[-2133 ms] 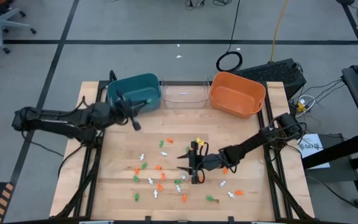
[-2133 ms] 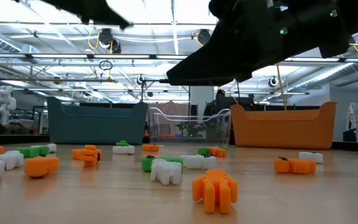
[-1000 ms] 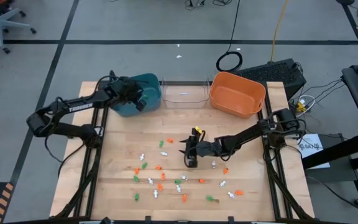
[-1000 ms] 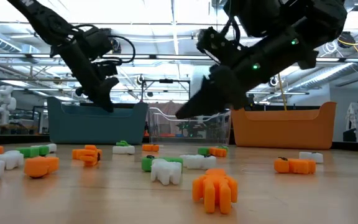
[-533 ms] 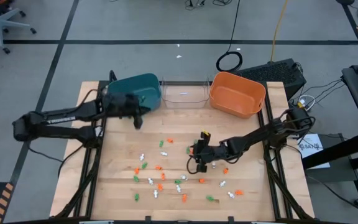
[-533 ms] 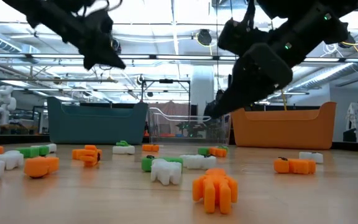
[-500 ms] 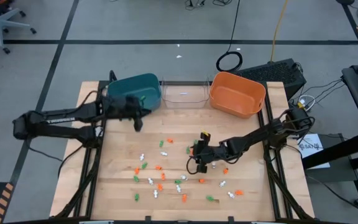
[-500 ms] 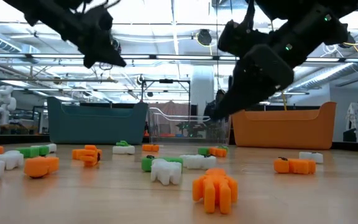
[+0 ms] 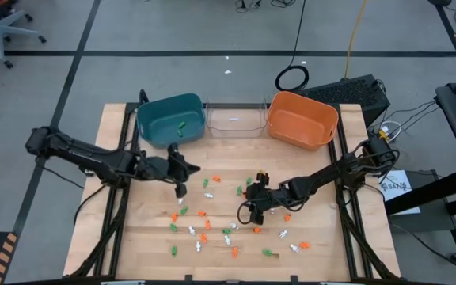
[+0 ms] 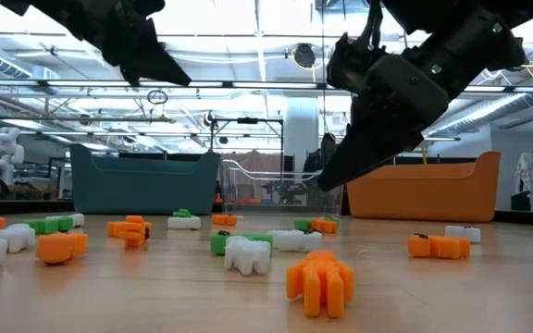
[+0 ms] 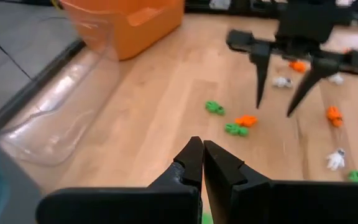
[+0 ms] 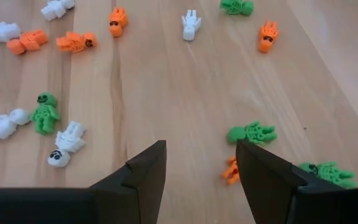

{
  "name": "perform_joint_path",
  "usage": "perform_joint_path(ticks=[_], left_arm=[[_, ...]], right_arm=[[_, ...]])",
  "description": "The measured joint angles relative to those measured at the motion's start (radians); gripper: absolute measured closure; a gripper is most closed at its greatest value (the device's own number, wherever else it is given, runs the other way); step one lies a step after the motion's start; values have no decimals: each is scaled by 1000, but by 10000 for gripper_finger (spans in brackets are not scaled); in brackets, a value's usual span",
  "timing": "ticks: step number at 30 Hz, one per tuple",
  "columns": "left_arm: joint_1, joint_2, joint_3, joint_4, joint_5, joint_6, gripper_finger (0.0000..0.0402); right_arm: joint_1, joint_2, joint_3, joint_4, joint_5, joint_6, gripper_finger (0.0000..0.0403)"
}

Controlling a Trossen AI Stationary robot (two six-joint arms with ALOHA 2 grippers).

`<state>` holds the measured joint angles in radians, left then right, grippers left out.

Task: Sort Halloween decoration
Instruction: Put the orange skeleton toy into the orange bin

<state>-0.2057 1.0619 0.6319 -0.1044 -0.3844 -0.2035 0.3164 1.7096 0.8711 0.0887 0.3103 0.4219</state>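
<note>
**Dozens still on the wood – both grippers btwn picks**

Counted only two green pieces [image 9: 180, 127] in the teal bin [image 9: 158, 131], well behind the left gripper [image 9: 182, 185]. Saw nothing in the clear bin [image 9: 234, 125] or orange bin [image 9: 302, 127] from above. Found the rest of the Halloween decoration [image 9: 204, 234] loose on the table [image 9: 145, 237], mostly beneath & beyond both tools.

Judged the step as reach-for-next-pick, prob. early in the sort.

- **Left gripper:** Had fingers [image 11: 188, 158] pressed together, w/ nothing seen between the tips. Hung above the wood, w/ a white piece just past the tip in the high view.
- **Right gripper [image 12: 201, 165]:** Had fingers spread & empty, hovering low. Showed a green skeleton [image 12: 252, 133] just ahead of one fingertip, an orange piece [image 12: 230, 172] beside that same finger, and bare wood in the gap.

Next move, as a guess:

- Would need the left to spread before dropping onto a piece.
- Would need the right to shift sideways so the green skeleton sat between the fingers.
- Would then need the right to lower & pinch w/o catching the orange neighbour.

Vs. earlier frames:

- Sat w/ the left over the teal bin approx. 1 s back.
- Hung beside that bin's near wall half a sec back, then swung out over the scatter.
- Barely shifted on the right in that last half sec, spread throughout.
</note>
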Motion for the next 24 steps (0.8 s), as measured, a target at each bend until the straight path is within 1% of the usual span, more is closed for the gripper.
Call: perform_joint_path(ticks=[3, 8, 12, 15, 18, 24], left_arm=[[-16, 65, 0, 46, -2, -1, 391], [-38, 159, 0, 175, -1, -100, 391], [-56, 229, 0, 252, -1, -72, 391], [-61, 271, 0, 272, -1, -62, 391], [-66, 314, 0, 274, -1, -76, 391], [-72, 375, 0, 282, 3, -106, 391]], right_arm=[[0, 0, 0, -2, -1, 3, 222], [0, 0, 0, -39, -20, 6, 222], [0, 0, 0, -120, -28, 38, 222], [0, -9, 0, -221, -28, 66, 222], [-2, -15, 1, -280, -24, 100, 222], [-5, -15, 1, -218, -23, 137, 222]])
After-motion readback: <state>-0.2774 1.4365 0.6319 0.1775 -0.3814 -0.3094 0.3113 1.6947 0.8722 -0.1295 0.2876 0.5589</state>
